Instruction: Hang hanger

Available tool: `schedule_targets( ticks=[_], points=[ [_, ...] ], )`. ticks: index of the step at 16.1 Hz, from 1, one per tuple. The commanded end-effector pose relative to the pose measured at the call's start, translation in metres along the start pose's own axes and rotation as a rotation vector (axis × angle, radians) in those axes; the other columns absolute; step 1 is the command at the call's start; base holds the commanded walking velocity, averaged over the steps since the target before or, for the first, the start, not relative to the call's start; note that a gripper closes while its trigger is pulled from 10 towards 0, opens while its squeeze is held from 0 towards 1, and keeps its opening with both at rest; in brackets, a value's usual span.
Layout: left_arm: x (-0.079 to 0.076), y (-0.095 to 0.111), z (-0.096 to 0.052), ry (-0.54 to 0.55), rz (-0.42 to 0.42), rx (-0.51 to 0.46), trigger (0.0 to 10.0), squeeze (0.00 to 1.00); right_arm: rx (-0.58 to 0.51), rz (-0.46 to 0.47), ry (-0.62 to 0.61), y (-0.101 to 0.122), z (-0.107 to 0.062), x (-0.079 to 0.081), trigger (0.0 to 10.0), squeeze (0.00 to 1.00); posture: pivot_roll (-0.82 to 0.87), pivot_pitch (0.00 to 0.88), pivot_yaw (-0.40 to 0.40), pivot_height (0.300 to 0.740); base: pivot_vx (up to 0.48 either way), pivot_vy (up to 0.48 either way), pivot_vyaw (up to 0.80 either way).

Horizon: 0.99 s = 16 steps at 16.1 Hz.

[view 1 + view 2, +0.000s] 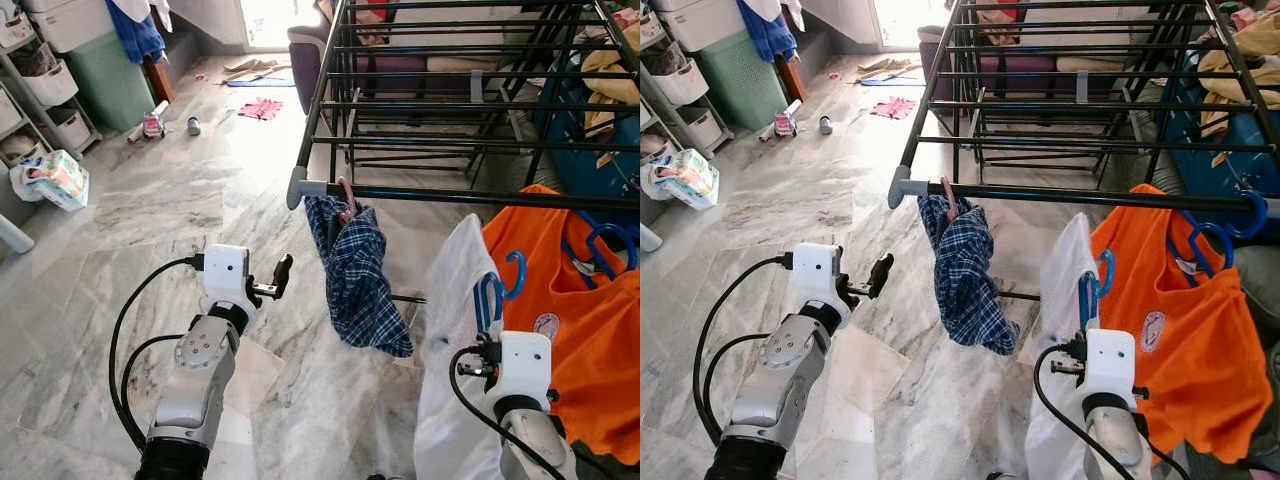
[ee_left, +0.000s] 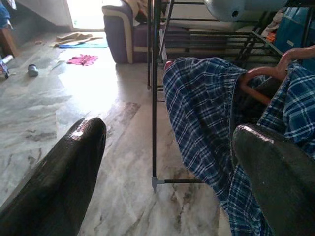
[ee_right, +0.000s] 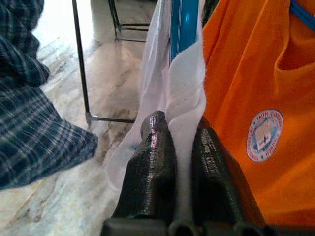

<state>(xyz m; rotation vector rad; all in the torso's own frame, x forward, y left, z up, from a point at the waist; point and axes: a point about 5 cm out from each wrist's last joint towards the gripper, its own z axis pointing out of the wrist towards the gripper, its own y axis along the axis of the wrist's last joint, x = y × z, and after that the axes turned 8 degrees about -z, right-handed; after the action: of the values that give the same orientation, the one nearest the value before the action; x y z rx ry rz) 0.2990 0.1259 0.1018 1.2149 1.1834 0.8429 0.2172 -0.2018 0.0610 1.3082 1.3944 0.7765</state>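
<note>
A black drying rack (image 1: 470, 196) stands ahead with its front rail at chest height. A blue plaid shirt (image 1: 357, 280) hangs from that rail on a pinkish-brown hanger (image 1: 346, 197). My left gripper (image 1: 282, 276) is open, just left of the plaid shirt, fingers (image 2: 59, 182) apart with nothing between them. My right gripper (image 3: 179, 172) is shut on a white garment (image 1: 455, 330) carried on a blue hanger (image 1: 495, 290), held below the rail between the plaid shirt and an orange shirt (image 1: 570, 310). The orange shirt hangs on another blue hanger (image 1: 605, 240).
Marble floor (image 1: 180, 200) lies open to the left. White shelves with baskets (image 1: 40, 90), a green bin (image 1: 105, 65) and a diaper pack (image 1: 55, 178) line the left wall. Small items and a pink cloth (image 1: 260, 108) lie further back. A purple sofa (image 1: 310, 60) sits behind the rack.
</note>
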Motion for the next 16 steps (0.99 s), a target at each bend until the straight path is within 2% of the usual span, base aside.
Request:
schedule_targets(
  ticks=[1,3,9,11,12,16],
  points=[
    [0.003,0.002,-0.003,0.012,0.010,-0.003,10.0,0.00,-0.075,0.009,0.006,0.018,0.001,0.000,10.0,0.00,-0.09,0.080,0.072,0.740,0.000,0.000,0.00],
    [0.005,0.001,-0.004,0.018,0.015,0.003,10.0,0.00,-0.053,0.018,0.013,0.020,0.005,-0.002,10.0,0.00,-0.09,0.078,0.067,0.740,-0.276,0.000,0.00],
    [0.003,-0.001,-0.003,0.017,0.011,0.005,10.0,0.00,-0.076,0.041,0.092,0.028,0.009,0.008,10.0,0.00,-0.09,0.071,0.059,0.740,-0.348,0.000,0.00],
    [0.003,-0.001,-0.002,0.017,0.010,0.003,10.0,0.00,-0.078,-0.004,0.056,0.028,0.012,0.006,10.0,0.00,-0.09,0.065,0.059,0.740,-0.362,0.000,0.00],
    [0.003,0.000,-0.001,0.016,0.010,0.002,10.0,0.00,-0.069,-0.055,0.023,0.026,0.015,0.004,10.0,0.00,-0.10,0.061,0.059,0.740,-0.364,0.000,0.00],
    [0.002,0.001,0.001,0.016,0.007,-0.004,10.0,0.00,-0.042,-0.030,0.075,0.024,0.017,0.002,10.0,0.00,-0.10,0.064,0.055,0.740,-0.361,0.000,0.00]
  ],
)
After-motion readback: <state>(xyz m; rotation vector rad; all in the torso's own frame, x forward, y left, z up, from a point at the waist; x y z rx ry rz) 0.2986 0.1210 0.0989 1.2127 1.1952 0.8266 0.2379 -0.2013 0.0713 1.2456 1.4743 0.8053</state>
